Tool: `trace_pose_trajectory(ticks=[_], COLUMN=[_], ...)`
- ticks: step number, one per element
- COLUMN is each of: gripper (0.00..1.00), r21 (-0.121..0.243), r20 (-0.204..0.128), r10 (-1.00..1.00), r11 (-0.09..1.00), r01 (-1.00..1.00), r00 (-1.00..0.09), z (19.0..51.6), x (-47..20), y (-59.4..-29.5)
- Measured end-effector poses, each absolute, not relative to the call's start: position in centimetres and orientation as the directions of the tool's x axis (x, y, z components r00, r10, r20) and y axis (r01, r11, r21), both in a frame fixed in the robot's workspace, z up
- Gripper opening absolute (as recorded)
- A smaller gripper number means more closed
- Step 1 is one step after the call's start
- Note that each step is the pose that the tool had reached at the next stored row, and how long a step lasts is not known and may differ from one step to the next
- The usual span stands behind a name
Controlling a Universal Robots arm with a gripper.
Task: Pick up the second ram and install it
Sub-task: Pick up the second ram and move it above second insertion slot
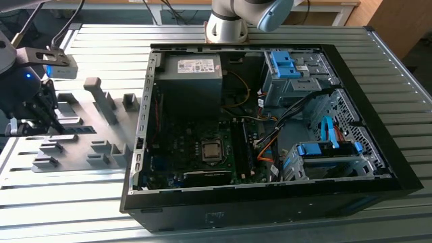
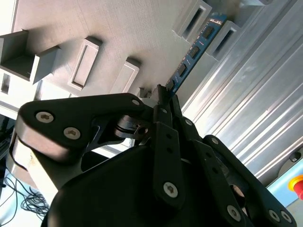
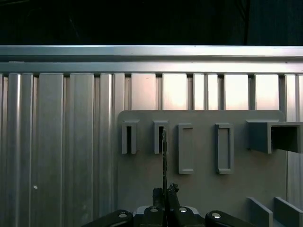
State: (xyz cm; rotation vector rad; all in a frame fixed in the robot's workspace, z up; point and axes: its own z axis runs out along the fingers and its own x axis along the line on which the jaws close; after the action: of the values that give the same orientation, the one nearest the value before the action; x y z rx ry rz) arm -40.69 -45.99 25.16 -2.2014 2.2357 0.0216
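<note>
The second ram (image 2: pixel 194 49) is a thin blue-green stick with black chips, lying over the grey fixture plate (image 2: pixel 118 28). Its far end sits between two slotted blocks (image 2: pixel 191 19). My gripper (image 2: pixel 165 94) is shut on the near end of the stick, one finger (image 2: pixel 163 127) against each face. In the first wrist view the ram (image 3: pixel 164 156) shows edge-on, running from my gripper (image 3: pixel 165 191) up to a slotted block (image 3: pixel 160 137). In the exterior view my gripper (image 1: pixel 57 126) is at the far left with the ram (image 1: pixel 82 129) at its tips.
An open computer case (image 1: pixel 270 202) lies in the middle of the ribbed metal table (image 1: pixel 68 202), with its motherboard (image 1: pixel 211 150), power supply (image 1: pixel 192 76) and blue drive cages (image 1: pixel 324 152) exposed. Grey blocks (image 1: pixel 101 101) stand on the fixture plate. The arm's base (image 1: pixel 226 25) is behind the case.
</note>
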Motion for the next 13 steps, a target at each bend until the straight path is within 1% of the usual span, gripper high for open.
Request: trace_pose_trajectory(ticks=[13], gripper=[0.14], r21=[0.007], r20=[-0.012], r10=[-1.000], r11=[0.015], r01=[-1.000], r00=[-0.016], z=[25.97], x=[-40.68], y=[-45.99])
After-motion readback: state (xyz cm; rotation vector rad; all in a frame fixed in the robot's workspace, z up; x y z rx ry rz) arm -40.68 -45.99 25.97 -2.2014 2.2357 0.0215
